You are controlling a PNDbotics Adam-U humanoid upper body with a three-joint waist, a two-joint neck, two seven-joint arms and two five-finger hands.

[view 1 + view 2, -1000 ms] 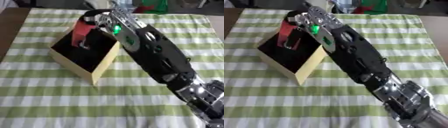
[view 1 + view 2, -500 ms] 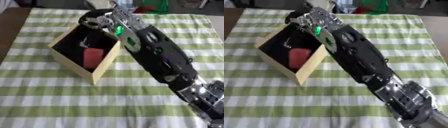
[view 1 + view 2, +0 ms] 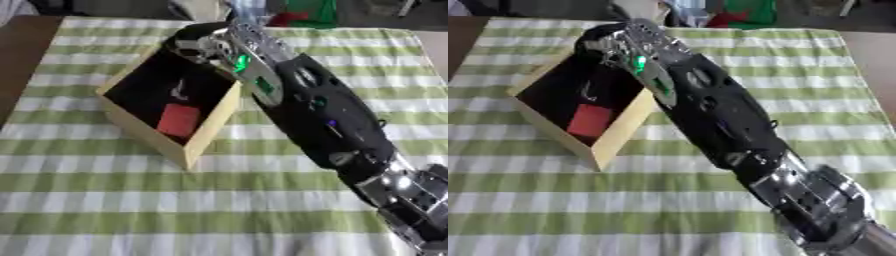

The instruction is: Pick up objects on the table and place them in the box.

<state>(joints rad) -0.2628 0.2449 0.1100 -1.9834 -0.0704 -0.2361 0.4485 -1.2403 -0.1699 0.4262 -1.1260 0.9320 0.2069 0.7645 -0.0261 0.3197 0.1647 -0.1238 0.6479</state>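
Green and white striped cloth (image 3: 105, 200) covers the desk, which fills most of both views; dark clutter sits beyond its far edge. Toward the left stands an open box (image 3: 210, 125) with pale yellow walls and a dark inside, turned corner-on to the camera. A red block (image 3: 179, 120) lies on the box floor, near the front wall. Beside it, further in, a small pale curved item (image 3: 178, 91) shows against the dark bottom; what it is cannot be made out.

Moving right, the robot's right arm (image 3: 324, 120) reaches in from the lower right corner and stretches diagonally up across the desk. Its robot hand (image 3: 203, 44) hovers over the far corner of the box, a green light glowing on the wrist. The fingers look relaxed and hold nothing, though blur makes this a cautious reading. The left robot hand does not appear.

Judging from this, the red block has been delivered and the drop step looks complete. No other loose objects show on the cloth, so the next move would call for lifting the arm clear of the box.
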